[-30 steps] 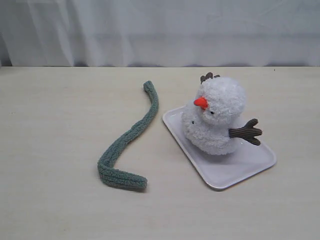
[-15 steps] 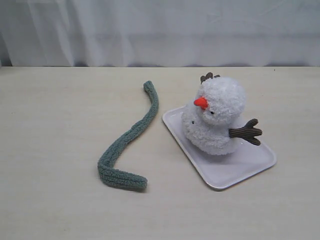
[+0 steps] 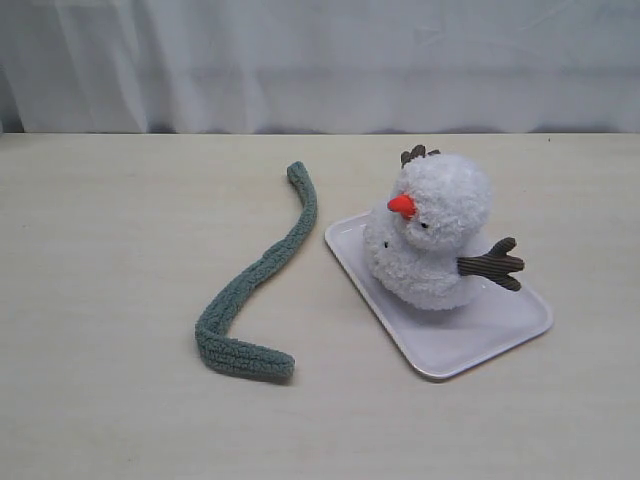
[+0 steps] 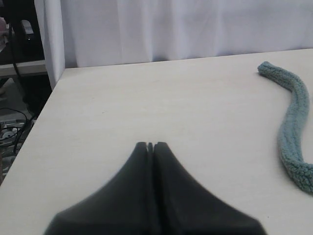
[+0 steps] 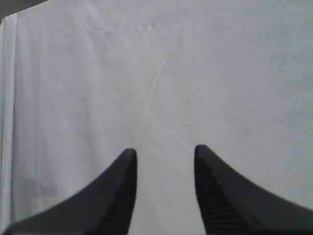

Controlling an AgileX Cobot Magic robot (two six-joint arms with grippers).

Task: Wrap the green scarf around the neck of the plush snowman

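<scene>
The green scarf (image 3: pixel 258 278) lies in a long curve on the table, its near end folded back; part of it (image 4: pixel 293 127) shows in the left wrist view. To its right sits the plush snowman (image 3: pixel 432 238), white and fluffy with an orange nose, leaning on a tray. The neck crease (image 3: pixel 415 238) is bare. My left gripper (image 4: pixel 150 145) is shut with nothing in it, over the table well short of the scarf. My right gripper (image 5: pixel 164 152) is open and empty, facing only white curtain. Neither gripper appears in the exterior view.
A flat white tray (image 3: pixel 480 335) lies under the snowman, angled on the beige table (image 3: pixel 100 250). A white curtain (image 3: pixel 320 60) hangs behind. The table's left edge (image 4: pixel 36 122) shows, with cables and dark gear beyond it.
</scene>
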